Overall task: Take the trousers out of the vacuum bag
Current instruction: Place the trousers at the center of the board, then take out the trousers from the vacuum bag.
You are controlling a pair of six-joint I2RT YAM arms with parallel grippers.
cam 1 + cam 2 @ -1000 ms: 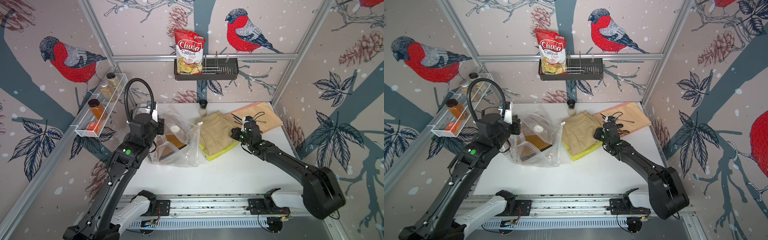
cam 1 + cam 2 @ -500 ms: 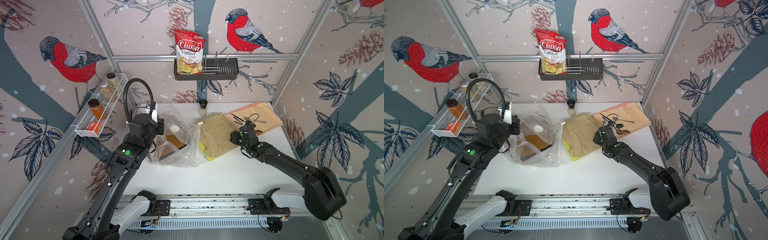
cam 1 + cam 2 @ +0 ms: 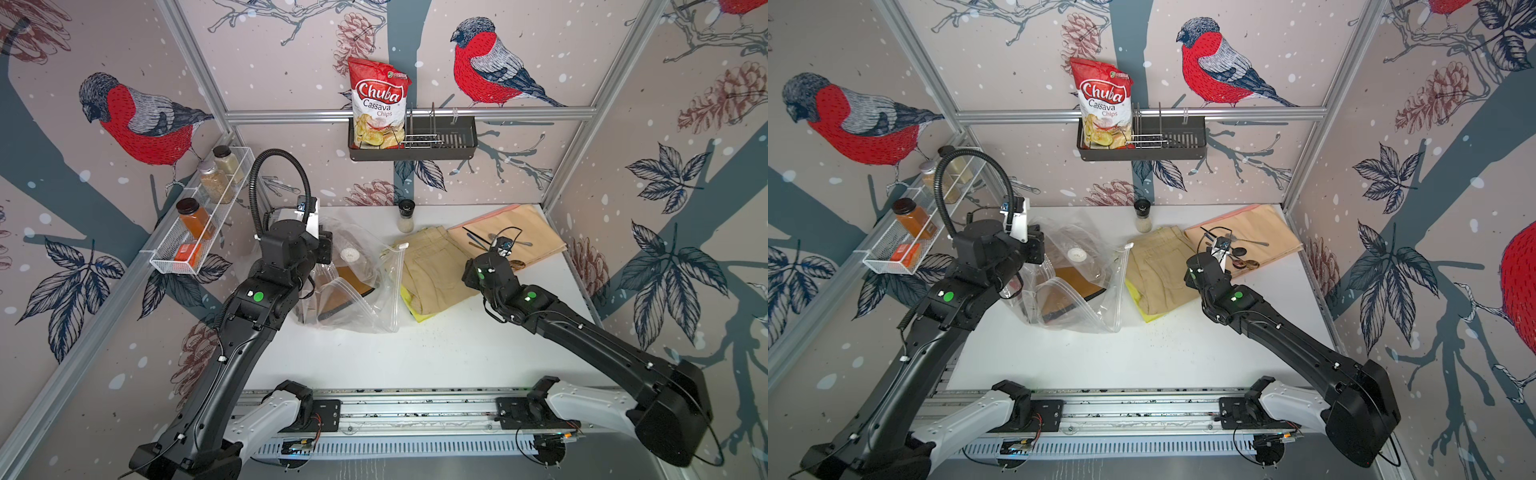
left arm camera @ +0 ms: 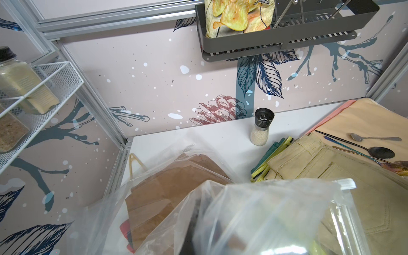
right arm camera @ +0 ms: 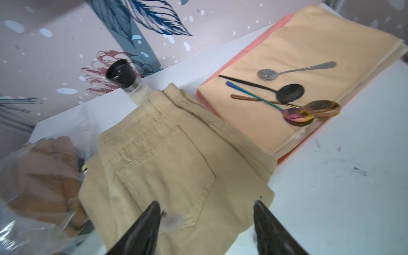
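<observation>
The right hand (image 5: pixel 206 203), wide open and empty, has the khaki trousers (image 3: pixel 353 280) below it, outside the vacuum bag (image 3: pixel 374 309) that the closed left hand (image 3: pixel 322 259) pinches.

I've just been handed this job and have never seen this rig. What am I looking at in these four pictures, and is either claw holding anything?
A two-armed robot with pincer grippers works over a white table. Both top views look down from overhead, and each wrist view rides on one arm. The left gripper is shut, apparently pinching the clear vacuum bag, which has something brown inside. The right gripper is open and empty, above the khaki trousers lying outside the bag. Beyond them are a peach cloth with spoons on it and a small grinder.
</observation>
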